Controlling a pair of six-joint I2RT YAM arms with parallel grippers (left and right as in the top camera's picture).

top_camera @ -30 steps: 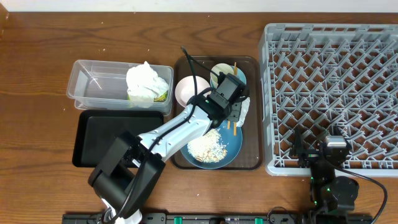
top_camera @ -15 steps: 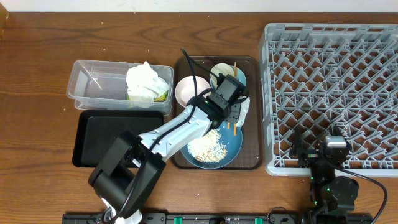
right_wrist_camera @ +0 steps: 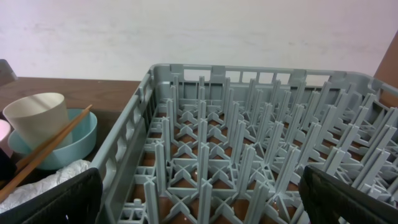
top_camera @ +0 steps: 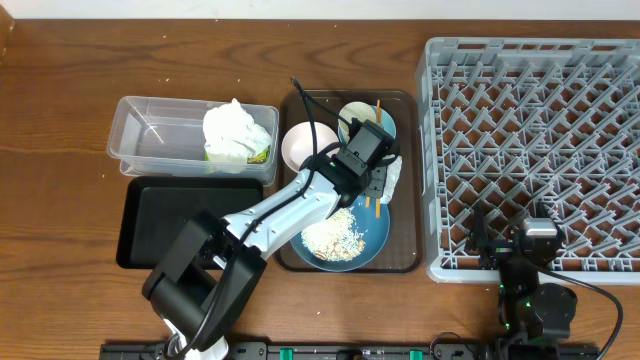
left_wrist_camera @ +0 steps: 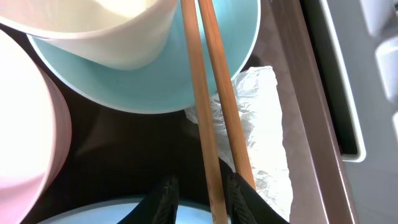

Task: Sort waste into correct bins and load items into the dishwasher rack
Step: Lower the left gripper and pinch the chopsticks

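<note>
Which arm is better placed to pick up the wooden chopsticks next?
Left. The left gripper straddles the chopsticks over the brown tray. The right gripper sits open at the grey rack's near edge, away from them.
</note>
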